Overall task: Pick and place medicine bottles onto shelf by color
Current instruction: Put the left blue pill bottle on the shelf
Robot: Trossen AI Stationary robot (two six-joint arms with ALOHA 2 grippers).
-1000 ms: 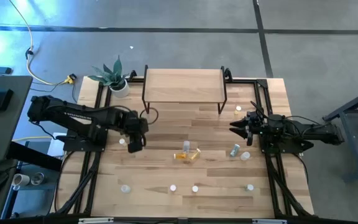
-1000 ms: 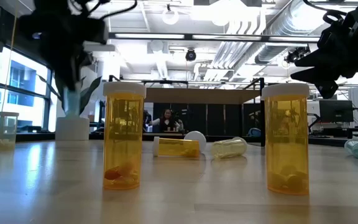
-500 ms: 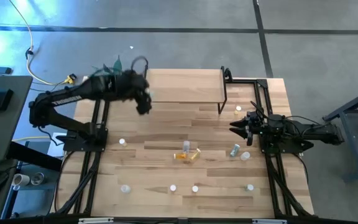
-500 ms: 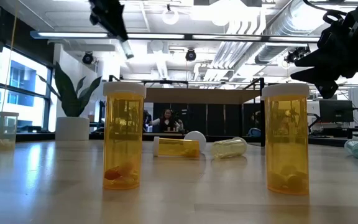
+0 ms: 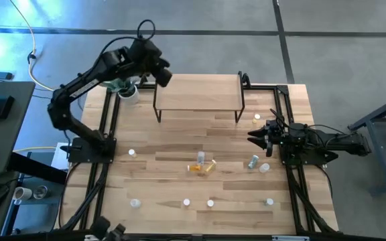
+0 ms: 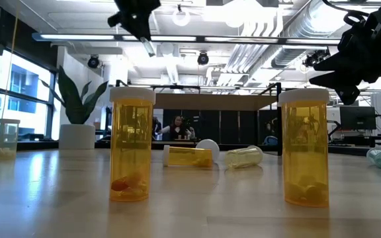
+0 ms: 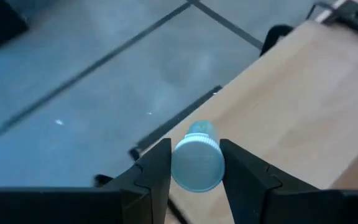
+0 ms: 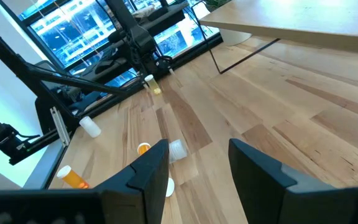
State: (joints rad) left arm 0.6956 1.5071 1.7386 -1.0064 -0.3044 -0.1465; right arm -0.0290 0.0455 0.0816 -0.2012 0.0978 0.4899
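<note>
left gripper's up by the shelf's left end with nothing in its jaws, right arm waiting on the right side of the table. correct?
Not quite: the left gripper holds a pale-capped bottle between its jaws, as the left wrist view shows. It is by the shelf's left end; the right gripper waits, jaws open, at the table's right.

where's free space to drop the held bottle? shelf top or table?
Shelf top is bare end to end; left gripper holds a pale-capped bottle over its left edge. Table is bare between the shelf legs and the lying yellow bottles. Crowded: the front row of bottles, and near the right gripper.
</note>
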